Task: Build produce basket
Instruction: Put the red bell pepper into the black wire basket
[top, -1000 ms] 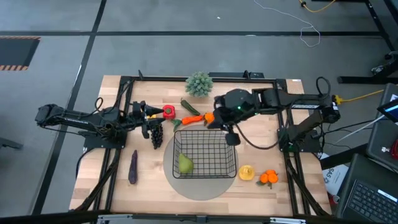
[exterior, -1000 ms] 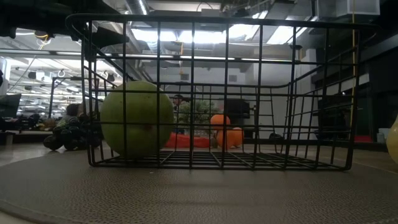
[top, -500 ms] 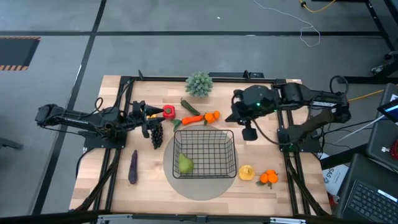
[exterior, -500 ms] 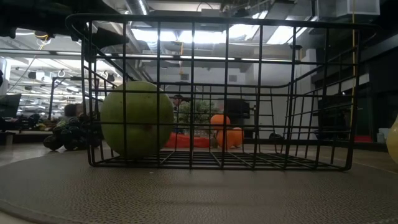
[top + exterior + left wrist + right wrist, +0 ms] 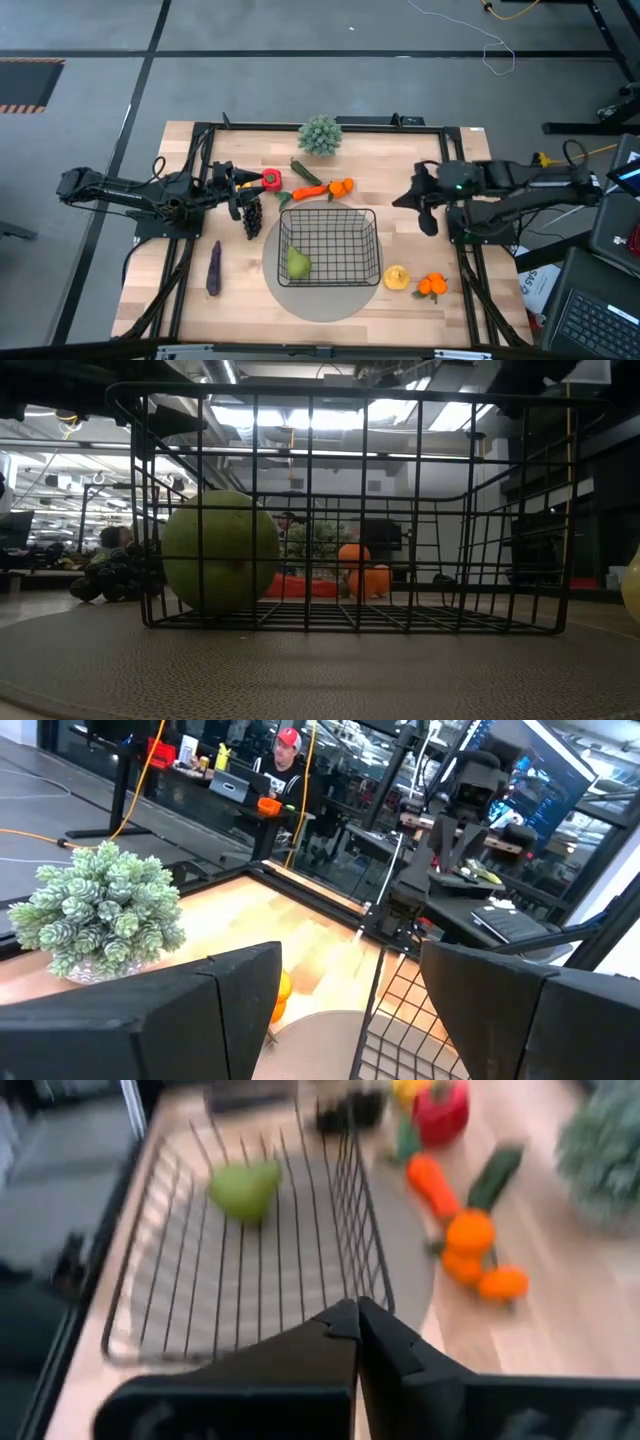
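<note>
The right gripper [image 5: 428, 222], fingers together and seemingly empty, should open squarely over the lemon [image 5: 396, 277] beside the basket [image 5: 330, 246].

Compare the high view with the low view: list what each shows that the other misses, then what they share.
Only the high view shows both arms, the left gripper above the grapes, the right gripper right of the basket, and the eggplant. Only the low view shows the room behind. Both show the basket holding the pear, on the grey mat.
</note>
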Robot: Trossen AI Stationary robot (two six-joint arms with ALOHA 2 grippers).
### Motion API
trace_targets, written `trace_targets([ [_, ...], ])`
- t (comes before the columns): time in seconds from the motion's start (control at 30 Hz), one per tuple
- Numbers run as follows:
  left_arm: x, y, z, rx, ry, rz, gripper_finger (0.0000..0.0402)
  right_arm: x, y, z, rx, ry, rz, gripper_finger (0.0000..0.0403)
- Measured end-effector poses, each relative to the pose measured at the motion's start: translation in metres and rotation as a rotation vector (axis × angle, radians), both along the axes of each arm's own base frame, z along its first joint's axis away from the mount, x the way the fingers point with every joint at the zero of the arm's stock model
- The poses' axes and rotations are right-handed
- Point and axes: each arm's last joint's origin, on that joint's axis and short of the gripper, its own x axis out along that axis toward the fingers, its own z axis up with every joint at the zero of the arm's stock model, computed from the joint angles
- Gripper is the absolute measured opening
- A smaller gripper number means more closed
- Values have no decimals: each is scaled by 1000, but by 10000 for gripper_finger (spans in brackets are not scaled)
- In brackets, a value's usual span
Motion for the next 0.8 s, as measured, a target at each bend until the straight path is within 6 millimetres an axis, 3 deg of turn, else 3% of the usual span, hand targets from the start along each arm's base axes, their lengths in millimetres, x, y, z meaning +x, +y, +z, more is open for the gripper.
trace_targets([
  [0.17,0,0,0,0,0,0,229,-8,-1,-27,-13,-384,-100,0],
  [0.3,0,0,0,9,3,1,229,-9,-2,-53,9,-577,-131,0],
  [0.47,0,0,0,39,14,5,229,-12,-2,-76,26,-652,-133,0],
  [0.8,-1,1,7,92,-35,47,229,-12,-3,-77,1,-668,-156,0],
])
